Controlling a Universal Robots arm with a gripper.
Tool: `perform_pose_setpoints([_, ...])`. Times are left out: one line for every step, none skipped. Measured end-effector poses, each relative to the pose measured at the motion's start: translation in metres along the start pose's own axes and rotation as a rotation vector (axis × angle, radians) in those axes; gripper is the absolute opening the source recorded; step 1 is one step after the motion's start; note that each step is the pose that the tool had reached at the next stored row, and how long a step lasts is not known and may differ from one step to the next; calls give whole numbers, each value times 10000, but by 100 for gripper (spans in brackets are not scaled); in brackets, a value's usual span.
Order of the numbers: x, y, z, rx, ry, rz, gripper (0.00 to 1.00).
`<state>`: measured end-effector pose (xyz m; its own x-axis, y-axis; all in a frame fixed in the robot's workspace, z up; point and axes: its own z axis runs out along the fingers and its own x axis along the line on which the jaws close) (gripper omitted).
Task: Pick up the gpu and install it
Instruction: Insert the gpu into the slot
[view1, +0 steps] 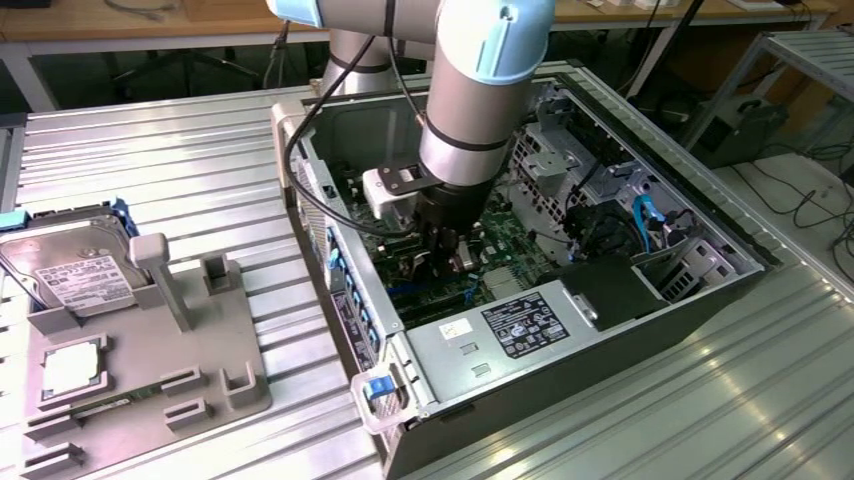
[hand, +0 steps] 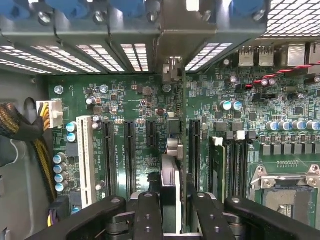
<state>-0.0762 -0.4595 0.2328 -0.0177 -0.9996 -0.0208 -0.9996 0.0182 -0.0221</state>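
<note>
Gripper (hand: 170, 212) inside the open case (view1: 707, 215), clamped on the gpu (hand: 169, 175) edge-on, apparently over a motherboard (hand: 135, 100) slot.

The exterior view is looking down from high and well back at the open computer case (view1: 534, 250), while the wrist view is peering closely past the pincer (hand: 170, 210) onto the shared motherboard (hand: 140, 110).

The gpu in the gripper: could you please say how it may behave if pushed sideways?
Probably stiff along its length but fragile: the gpu is a thin board, seen edge-on, clamped in the gripper. Because it is gripped across its narrow thickness, a sideways push could tilt it or make it slip. It looks light for its size.
</note>
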Motion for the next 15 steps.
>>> perform_pose_setpoints([1, 4, 25, 0, 1, 0, 28])
perform_pose_setpoints([0, 5, 28, 2, -4, -1, 28])
perform_pose_setpoints([0, 5, 28, 2, -3, -1, 28])
perform_pose_setpoints([1, 9, 57, 1, 0, 1, 28])
perform_pose_setpoints([2, 13, 86, 1, -2, 0, 28])
perform_pose_setpoints([2, 13, 87, 2, -4, -1, 28])
perform_pose_setpoints([-1, 12, 95, 9, -23, 0, 28])
perform_pose_setpoints([2, 13, 74, -1, 1, 0, 36])
perform_pose_setpoints([1, 12, 54, 4, -8, 0, 36])
perform_pose_setpoints([0, 11, 13, 4, -3, 0, 36])
perform_pose_setpoints([-2, 9, -66, 9, -4, -1, 36])
perform_pose_setpoints([-3, 7, -143, 12, -3, -1, 36])
perform_pose_setpoints([-7, 4, -302, 16, -4, -1, 36])
perform_pose_setpoints([-9, 2, -399, 17, -4, -1, 36])
perform_pose_setpoints([-10, 1, -451, 17, -3, -1, 36])
